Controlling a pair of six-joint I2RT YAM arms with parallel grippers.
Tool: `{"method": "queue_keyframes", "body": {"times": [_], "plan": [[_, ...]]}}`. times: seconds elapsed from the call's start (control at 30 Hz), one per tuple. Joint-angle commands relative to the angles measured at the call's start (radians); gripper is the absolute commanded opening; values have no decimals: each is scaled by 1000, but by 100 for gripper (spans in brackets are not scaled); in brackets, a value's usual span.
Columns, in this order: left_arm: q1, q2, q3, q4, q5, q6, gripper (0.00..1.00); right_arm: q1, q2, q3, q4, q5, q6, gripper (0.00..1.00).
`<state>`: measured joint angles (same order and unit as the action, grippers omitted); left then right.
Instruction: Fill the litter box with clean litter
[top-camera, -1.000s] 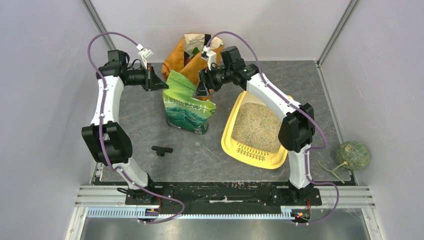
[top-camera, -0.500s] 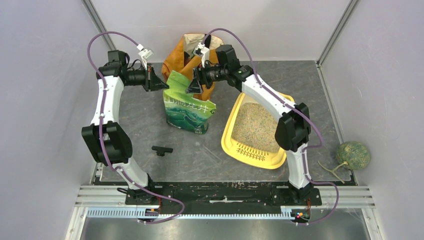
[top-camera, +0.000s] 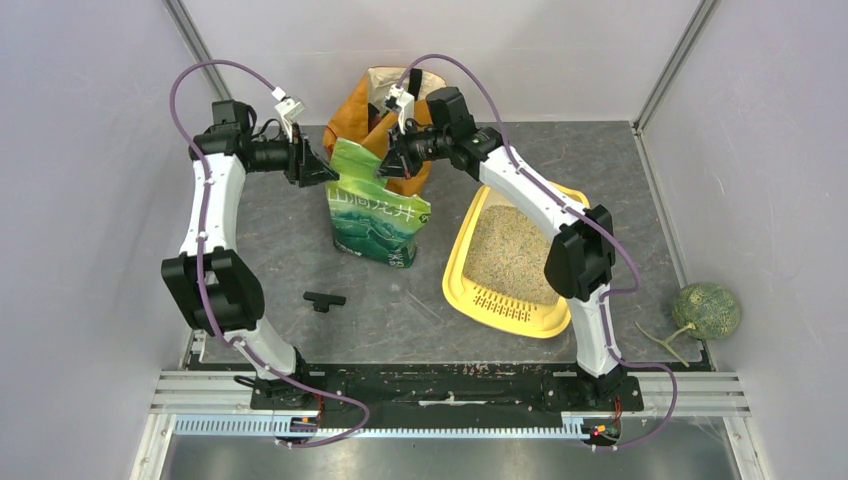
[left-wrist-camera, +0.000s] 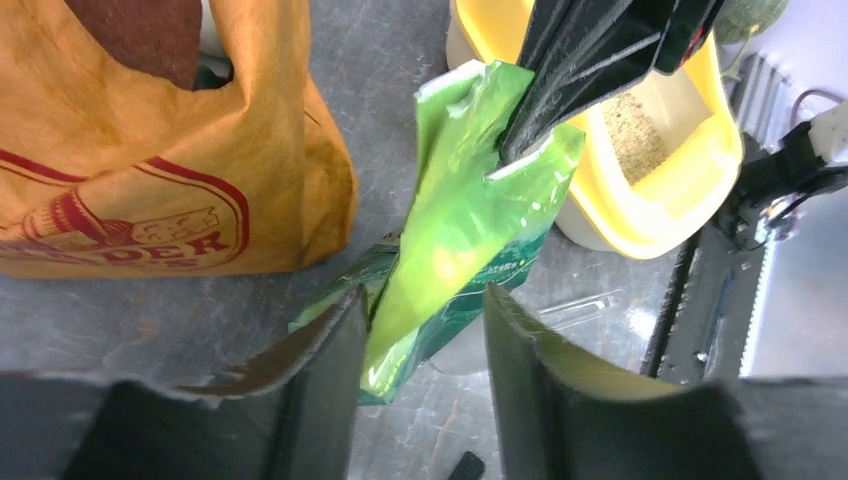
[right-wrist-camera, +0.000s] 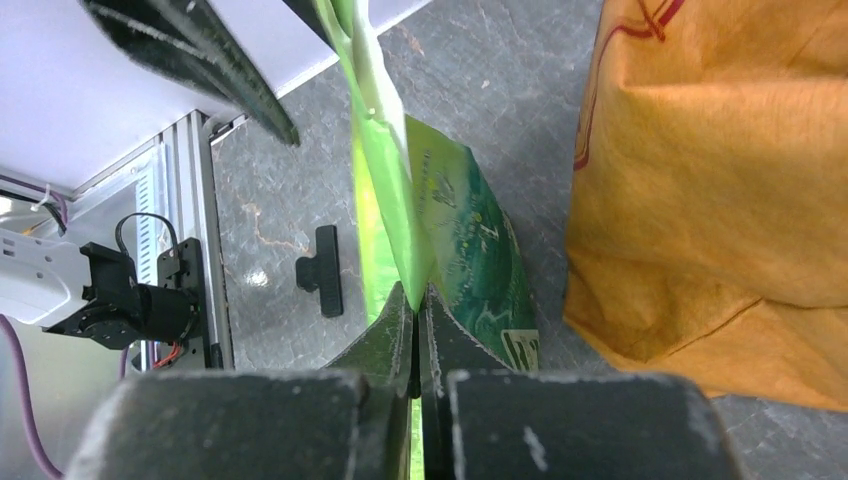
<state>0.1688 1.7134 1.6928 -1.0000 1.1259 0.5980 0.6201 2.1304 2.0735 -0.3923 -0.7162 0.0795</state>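
The right fingers (right-wrist-camera: 388, 345) are pinched shut on the thin top edge of the green litter bag (top-camera: 375, 215). The left fingers (left-wrist-camera: 315, 380) stand partly apart on either side of the bag's other top corner and are not clamped on it. The bag stands upright on the counter (top-camera: 400, 310), just in front of an orange shopping bag (top-camera: 355, 120). To its right lies the yellow litter box (top-camera: 468, 290), with a layer of beige litter (top-camera: 510, 250) already over its floor. With only one side gripped, a lift or tilt could let the slick film slide out of the pinch. The loose corner could also sag, folding the mouth and spilling granules onto the counter short of the box. A wide swing might knock the orange bag. A small black clip (top-camera: 323, 299) lies well apart, near the left arm.
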Motion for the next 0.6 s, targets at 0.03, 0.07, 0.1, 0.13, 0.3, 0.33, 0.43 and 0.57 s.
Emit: {"method": "queue_keyframes", "body": {"times": [0.03, 0.07, 0.1, 0.13, 0.3, 0.33, 0.43, 0.57], "plan": [[-10, -148, 40, -2, -35, 220, 77, 8, -15, 131, -34, -2, -63, 0], [-16, -172, 42, -1, -53, 263, 83, 12, -14, 138, -46, -5, -70, 0], [-26, -189, 41, 1, -75, 323, 86, 14, -18, 141, -50, -10, -70, 0], [-34, -209, 38, 1, -100, 382, 86, 19, -22, 140, -54, -15, -72, 0], [-104, -299, -8, 50, -187, 580, 88, 42, -36, 142, -73, -18, -104, 0], [-131, -314, -21, 49, -223, 634, 88, 45, -37, 141, -79, -15, -110, 0], [-186, -325, -52, 65, -279, 712, 88, 53, -41, 142, -89, -9, -124, 0], [-209, -293, -45, 64, -299, 751, 87, 55, -50, 142, -92, -3, -126, 0]]}}
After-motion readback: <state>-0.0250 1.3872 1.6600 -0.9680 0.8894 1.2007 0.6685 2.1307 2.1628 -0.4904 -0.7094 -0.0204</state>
